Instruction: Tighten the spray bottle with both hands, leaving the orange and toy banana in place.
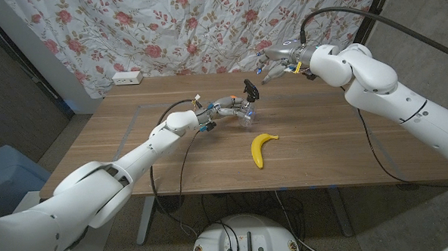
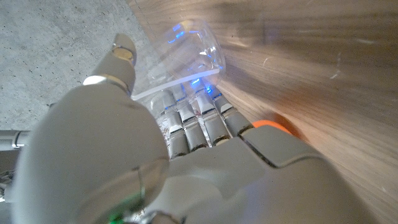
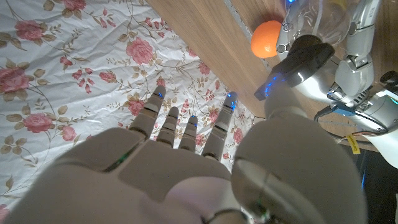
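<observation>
My left hand (image 1: 227, 109) grips a clear spray bottle (image 1: 246, 118) near the table's middle, its fingers wrapped around the body. The black spray head (image 1: 250, 89) stands on top of the bottle. In the left wrist view my left hand (image 2: 155, 162) curls around the clear bottle (image 2: 186, 53), and the orange (image 2: 273, 127) peeks out beside it. My right hand (image 1: 278, 59) hovers beyond the bottle, above the table's far side, fingers apart and holding nothing. The right wrist view shows that hand (image 3: 186, 168), the spray head (image 3: 308, 59) and the orange (image 3: 267, 38). The toy banana (image 1: 263, 148) lies in front of the bottle.
A white power strip (image 1: 127, 78) sits at the table's far left edge under the floral curtain (image 1: 204, 28). A black cable (image 1: 183, 154) trails from my left arm over the front of the wooden table (image 1: 338, 136). A blue object (image 1: 7, 180) stands left of the table.
</observation>
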`<control>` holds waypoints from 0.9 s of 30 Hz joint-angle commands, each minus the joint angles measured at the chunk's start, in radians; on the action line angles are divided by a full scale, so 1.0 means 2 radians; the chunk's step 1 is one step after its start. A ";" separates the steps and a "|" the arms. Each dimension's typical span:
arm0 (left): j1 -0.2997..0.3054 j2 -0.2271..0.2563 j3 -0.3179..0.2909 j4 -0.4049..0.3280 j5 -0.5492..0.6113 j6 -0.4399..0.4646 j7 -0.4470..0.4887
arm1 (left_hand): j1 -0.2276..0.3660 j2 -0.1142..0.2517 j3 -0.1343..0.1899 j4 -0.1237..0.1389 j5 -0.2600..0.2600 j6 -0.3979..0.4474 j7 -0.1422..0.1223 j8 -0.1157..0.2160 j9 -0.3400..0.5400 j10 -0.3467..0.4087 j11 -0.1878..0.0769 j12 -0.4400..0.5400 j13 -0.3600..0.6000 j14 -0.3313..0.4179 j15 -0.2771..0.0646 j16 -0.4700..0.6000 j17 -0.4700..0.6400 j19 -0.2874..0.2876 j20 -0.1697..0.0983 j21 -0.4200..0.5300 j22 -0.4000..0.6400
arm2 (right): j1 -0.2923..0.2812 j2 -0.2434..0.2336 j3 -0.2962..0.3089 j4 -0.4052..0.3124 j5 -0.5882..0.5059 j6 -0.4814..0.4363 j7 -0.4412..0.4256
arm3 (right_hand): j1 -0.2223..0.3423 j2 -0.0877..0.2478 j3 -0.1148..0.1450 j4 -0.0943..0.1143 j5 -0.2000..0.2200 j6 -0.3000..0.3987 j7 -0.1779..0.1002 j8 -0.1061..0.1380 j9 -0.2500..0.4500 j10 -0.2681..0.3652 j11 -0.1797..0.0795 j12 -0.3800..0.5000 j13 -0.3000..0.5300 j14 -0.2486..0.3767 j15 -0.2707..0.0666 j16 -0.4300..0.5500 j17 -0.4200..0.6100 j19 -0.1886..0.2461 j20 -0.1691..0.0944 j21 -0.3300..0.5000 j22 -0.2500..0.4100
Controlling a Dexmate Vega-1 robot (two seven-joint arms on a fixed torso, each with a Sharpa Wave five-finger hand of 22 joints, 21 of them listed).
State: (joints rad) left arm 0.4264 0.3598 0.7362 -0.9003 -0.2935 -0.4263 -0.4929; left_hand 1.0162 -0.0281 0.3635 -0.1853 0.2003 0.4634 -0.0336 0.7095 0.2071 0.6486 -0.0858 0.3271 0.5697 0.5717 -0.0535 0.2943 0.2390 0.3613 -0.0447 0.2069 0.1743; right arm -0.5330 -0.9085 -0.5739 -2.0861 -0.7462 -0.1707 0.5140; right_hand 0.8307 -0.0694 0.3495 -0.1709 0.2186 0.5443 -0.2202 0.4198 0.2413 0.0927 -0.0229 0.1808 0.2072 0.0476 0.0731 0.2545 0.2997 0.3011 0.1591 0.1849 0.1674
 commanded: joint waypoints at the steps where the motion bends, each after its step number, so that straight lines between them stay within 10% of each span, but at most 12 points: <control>1: -0.015 -0.009 0.004 0.025 -0.004 -0.008 -0.023 | -0.008 0.069 0.007 0.008 0.003 0.070 -0.015 0.077 0.002 0.047 -0.042 0.003 0.001 0.006 -0.071 -0.002 0.002 0.004 -0.023 -0.001 0.002 | 0.009 -0.016 0.006 0.025 0.031 0.077 -0.020 | 0.009 -0.002 0.001 0.002 0.004 -0.024 0.000 -0.010 -0.002 -0.018 0.001 -0.001 0.002 -0.011 0.003 -0.005 0.003 -0.006 0.003 0.000 0.001; 27: -0.055 -0.040 0.012 0.111 -0.010 -0.034 -0.086 | -0.011 0.071 0.007 0.008 0.003 0.072 -0.015 0.078 0.002 0.049 -0.043 0.003 0.003 0.008 -0.072 -0.003 0.002 0.005 -0.023 0.000 0.002 | 0.042 -0.010 0.001 0.075 0.025 0.208 -0.037 | 0.026 -0.012 0.004 0.002 0.012 -0.092 -0.001 -0.042 -0.009 -0.094 0.014 -0.003 0.002 -0.049 0.023 -0.019 0.006 -0.040 0.011 -0.004 0.000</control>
State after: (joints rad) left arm 0.3442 0.3020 0.7551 -0.7415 -0.3122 -0.4739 -0.6285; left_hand 1.0162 -0.0281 0.3634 -0.1853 0.2000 0.4634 -0.0336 0.7095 0.2071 0.6504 -0.0840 0.3291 0.5723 0.5826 -0.0536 0.2883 0.2390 0.3650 -0.0410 0.2069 0.1743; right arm -0.4763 -0.9408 -0.5650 -1.9761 -0.6956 0.1427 0.4460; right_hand 0.8718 -0.0896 0.3466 -0.1681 0.2369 0.3673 -0.2199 0.3435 0.2229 -0.0758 0.0017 0.1770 0.2069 -0.0382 0.1130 0.2221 0.3090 0.2296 0.1806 0.1773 0.1676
